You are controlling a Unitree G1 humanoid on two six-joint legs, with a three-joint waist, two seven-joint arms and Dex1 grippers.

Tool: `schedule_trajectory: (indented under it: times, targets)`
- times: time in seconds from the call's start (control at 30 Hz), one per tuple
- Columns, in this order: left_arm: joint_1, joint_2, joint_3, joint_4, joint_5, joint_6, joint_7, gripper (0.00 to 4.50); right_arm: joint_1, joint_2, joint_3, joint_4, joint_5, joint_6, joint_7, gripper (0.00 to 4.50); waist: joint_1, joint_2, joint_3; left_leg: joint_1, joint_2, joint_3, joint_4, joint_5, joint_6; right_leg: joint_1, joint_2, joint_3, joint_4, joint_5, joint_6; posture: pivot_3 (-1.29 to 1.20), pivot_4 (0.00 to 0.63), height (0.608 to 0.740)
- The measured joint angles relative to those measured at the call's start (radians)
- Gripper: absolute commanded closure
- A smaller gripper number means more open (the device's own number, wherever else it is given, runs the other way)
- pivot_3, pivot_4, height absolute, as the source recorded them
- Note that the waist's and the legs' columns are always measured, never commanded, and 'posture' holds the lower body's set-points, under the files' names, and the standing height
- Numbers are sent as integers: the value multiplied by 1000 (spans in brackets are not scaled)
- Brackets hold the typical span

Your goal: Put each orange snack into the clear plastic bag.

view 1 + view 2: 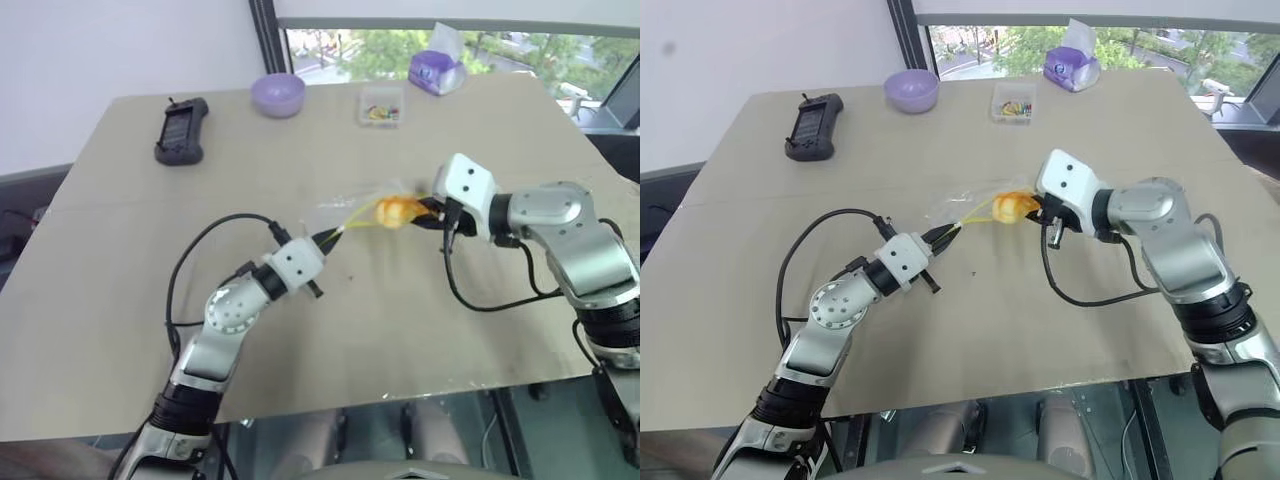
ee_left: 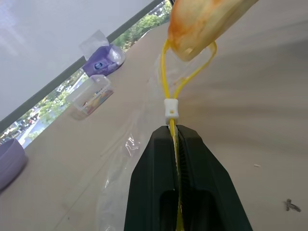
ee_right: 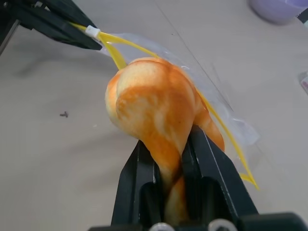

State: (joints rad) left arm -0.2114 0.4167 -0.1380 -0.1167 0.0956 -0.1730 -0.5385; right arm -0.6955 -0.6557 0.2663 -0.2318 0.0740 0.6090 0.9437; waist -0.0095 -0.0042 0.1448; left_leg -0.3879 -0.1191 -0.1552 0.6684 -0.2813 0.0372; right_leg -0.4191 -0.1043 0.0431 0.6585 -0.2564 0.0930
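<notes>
Just left of the middle of the table, the left gripper is closed on the yellow seal strip of the bag, just behind its white slider; the film trails off limp and crinkled toward the table's middle, part lying on the top, part lifted; it looks nearly weightless, floppy and slick, so the stiffer seal strip seems the one sound place to hold it, and a pinch on the bare film would likely slip or collapse the mouth.

At the middle of the table, held above the top, the snack sits right at the bag's mouth, with the yellow seal looped around its near end in the left wrist view; whether it is partly inside I cannot tell.

To the right, the right gripper is clamped on the snack, its fingers squeezing the snack's rear into a narrow waist; so the snack reads as soft, light and springy, easily crushed or torn; a gentler hold across its broad middle would likely spare it, and the pinched part may stick between the jaws on release.
</notes>
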Motion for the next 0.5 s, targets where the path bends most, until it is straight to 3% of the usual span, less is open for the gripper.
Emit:
schedule_trajectory:
  times: [0.23,0.5]
  targets:
    - [-1,-2,0,1,0,0,0,4500,-8,17,105,75,-136,-51,-67,4254,-1,0,0,0,0,0,0,0,0,-1,0,0,0,0,0,0,150,736]
    - [-3,-1,1,2,-1,-4,-1,4500,-28,191,105,45,-87,10,-94,4254,-3,0,0,0,0,0,0,0,0,-1,1,0,1,0,0,0,150,736]
